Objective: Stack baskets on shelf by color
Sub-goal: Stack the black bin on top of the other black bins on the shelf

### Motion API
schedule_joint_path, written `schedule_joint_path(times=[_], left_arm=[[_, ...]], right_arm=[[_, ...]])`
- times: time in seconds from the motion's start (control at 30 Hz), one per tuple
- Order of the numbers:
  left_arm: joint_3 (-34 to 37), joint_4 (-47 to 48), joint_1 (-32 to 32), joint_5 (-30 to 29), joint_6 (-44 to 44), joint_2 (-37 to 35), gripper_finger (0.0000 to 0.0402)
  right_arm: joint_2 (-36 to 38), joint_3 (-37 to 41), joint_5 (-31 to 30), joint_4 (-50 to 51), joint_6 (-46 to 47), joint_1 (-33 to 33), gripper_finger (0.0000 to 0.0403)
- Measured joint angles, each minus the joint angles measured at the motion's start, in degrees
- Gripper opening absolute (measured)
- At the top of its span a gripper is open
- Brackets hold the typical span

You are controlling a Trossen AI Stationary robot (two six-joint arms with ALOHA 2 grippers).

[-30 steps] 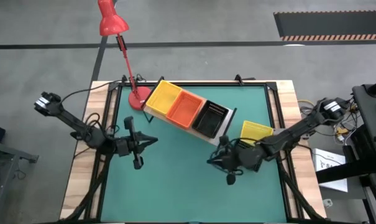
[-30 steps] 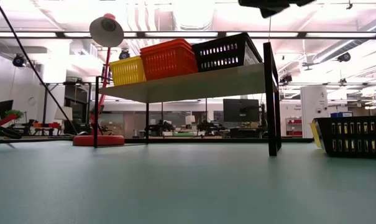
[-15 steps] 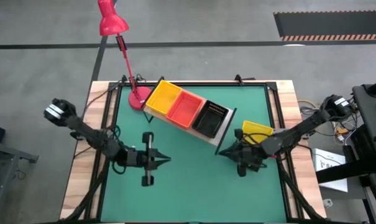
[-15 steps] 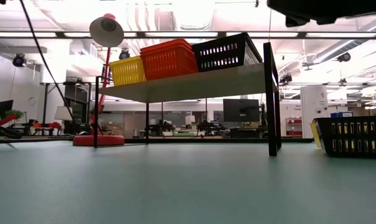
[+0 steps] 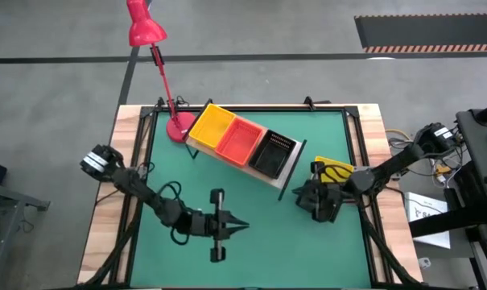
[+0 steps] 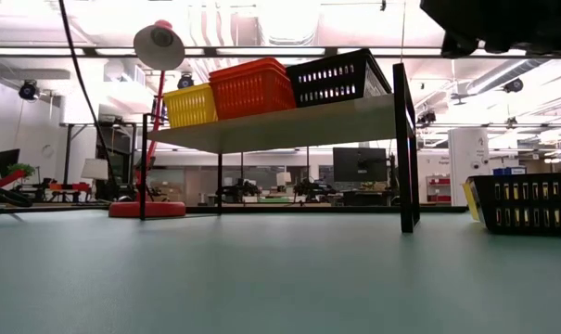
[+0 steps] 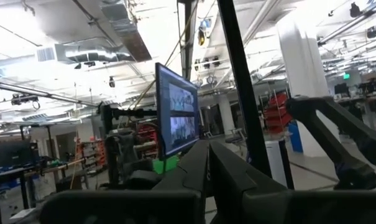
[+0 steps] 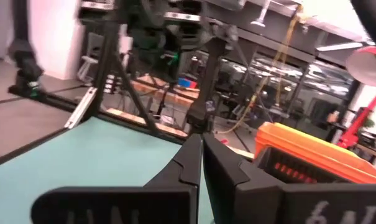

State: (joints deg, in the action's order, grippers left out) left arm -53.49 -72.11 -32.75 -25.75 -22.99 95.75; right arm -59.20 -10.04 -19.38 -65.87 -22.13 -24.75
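The shelf (image 5: 285, 179) stands slantwise on the far half of the green mat. Stacks of baskets rest on its top: yellow (image 5: 213, 122), red-orange (image 5: 239, 138) and black (image 5: 274, 153). They also show in the low view as yellow (image 6: 189, 104), red-orange (image 6: 252, 88) and black (image 6: 340, 76). Another yellow basket (image 5: 333, 169) sits on the mat near the right edge, with a black basket (image 6: 530, 202) beside it. My left gripper (image 5: 240, 228) hovers shut over the mat's near middle. My right gripper (image 5: 299, 196) is shut just off the shelf's right end.
A red desk lamp has its base (image 5: 179, 127) by the shelf's left end and its head (image 5: 145, 28) beyond the far edge. Bare green mat (image 5: 251, 258) lies along the near side. Black frame rails (image 5: 134, 209) run beside the table.
My left gripper has swung from the table's left side toward the near edge and the right, out over the mat's near middle. My right gripper has drawn back toward the right edge, closer to the yellow basket on the mat. The baskets have stayed in place.
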Motion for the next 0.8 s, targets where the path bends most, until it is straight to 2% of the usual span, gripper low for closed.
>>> schedule_joint_path(times=[0.17, 0.33, 0.43, 0.53, 0.67, 0.8], left_arm=[[-2.4, 5.7, -0.8, 0.0, 1.9, 1.1, 0.0001], [-2.6, 11.8, -1.7, 0.0, 10.6, 1.1, 0.0002], [-2.6, 16.6, -1.8, -0.1, 17.3, 1.1, 0.0001], [-3.2, 21.7, -1.8, -0.5, 22.1, 1.8, 0.0001], [-4.8, 24.8, -1.9, -1.2, 24.3, 3.3, 0.0001], [-8.0, 30.1, -1.8, -1.6, 25.8, 5.1, 0.0001]], right_arm=[[0.5, -2.0, -5.8, 0.6, 1.7, 0.0, 0.0009], [2.1, -5.0, -6.4, 10.6, 4.4, 0.0, 0.0009], [4.2, -7.8, -6.6, 21.2, 6.7, 0.0, 0.0009], [7.1, -11.8, -6.7, 36.2, 10.9, 0.0, 0.0009], [9.9, -17.2, -6.1, 57.8, 19.0, -0.4, 0.0009], [10.7, -19.9, -5.9, 71.8, 27.3, -2.3, 0.0009]])
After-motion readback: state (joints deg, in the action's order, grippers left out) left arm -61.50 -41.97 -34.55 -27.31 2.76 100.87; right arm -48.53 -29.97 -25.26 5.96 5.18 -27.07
